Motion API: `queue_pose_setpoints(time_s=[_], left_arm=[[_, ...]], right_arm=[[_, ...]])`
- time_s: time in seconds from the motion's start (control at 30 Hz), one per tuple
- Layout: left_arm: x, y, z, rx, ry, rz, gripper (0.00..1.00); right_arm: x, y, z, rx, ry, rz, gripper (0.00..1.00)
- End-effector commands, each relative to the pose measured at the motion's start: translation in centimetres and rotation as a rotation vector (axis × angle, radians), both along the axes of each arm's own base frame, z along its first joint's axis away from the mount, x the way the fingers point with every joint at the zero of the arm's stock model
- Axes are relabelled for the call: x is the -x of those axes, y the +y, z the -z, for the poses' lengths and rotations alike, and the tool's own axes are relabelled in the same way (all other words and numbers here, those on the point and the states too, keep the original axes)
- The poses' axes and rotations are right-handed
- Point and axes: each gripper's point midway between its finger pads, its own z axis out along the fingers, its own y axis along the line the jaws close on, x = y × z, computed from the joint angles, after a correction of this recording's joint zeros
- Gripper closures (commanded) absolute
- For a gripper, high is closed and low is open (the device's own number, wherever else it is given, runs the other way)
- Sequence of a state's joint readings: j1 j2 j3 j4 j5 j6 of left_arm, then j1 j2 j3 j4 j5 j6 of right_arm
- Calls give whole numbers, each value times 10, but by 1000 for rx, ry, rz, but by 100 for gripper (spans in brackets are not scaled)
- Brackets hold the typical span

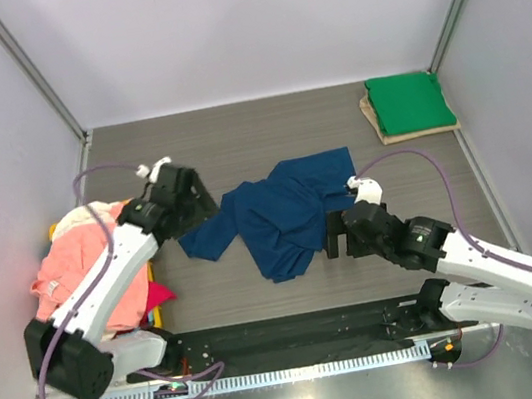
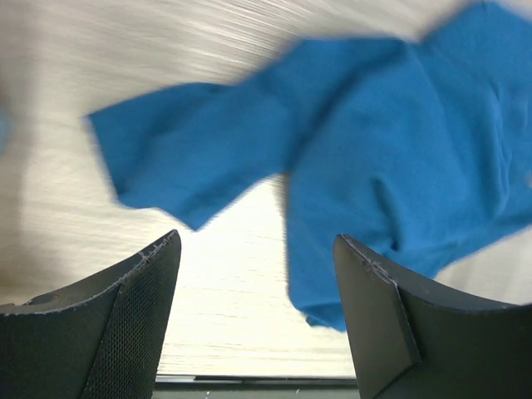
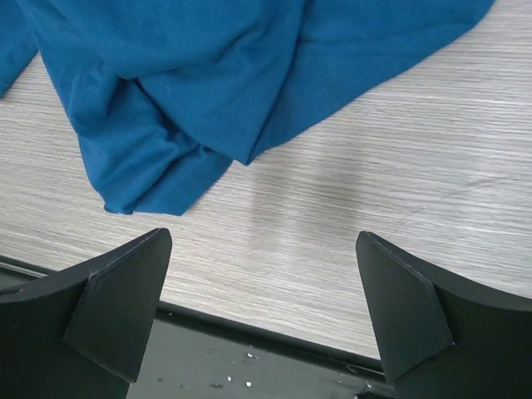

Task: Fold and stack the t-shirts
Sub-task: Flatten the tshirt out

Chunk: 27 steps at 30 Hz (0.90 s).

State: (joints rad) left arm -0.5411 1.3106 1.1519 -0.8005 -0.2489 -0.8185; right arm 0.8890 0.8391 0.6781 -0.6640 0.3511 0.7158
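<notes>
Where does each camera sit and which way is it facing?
Top external: above and behind the bases, looking down on the table; left arm and right arm show.
Left wrist: looks down at the navy t-shirt, framed by the open left gripper.
Right wrist: looks down at its bunched edge, past the open right gripper.
Shared: all see that shirt.
</notes>
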Motion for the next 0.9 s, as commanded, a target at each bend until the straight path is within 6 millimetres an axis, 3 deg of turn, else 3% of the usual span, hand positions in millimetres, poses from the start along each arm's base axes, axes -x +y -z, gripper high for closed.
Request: queue_pose_setpoints(time_s=[0.0, 0.03, 0.23, 0.43, 0.77, 0.87], left_arm=[[-2, 32, 15, 86, -24, -174, 25], [4, 40, 29, 84, 6, -192, 25], [7, 63, 68, 141, 80, -343, 25], [4, 85, 101, 223, 83, -480, 25], [-8, 82, 137, 239, 126, -514, 27], [-8, 82, 145, 239, 135, -520, 31]], right_arm=[[-11, 24, -8, -77, -14, 5, 0], [-14, 25, -8, -69, -12, 10, 0], [-26, 22, 14, 26, 34, 73, 0], [-39, -13, 46, -10, 170, 254, 1], [-71, -32, 75, -65, 221, 376, 9], [-80, -30, 89, -87, 248, 376, 17]])
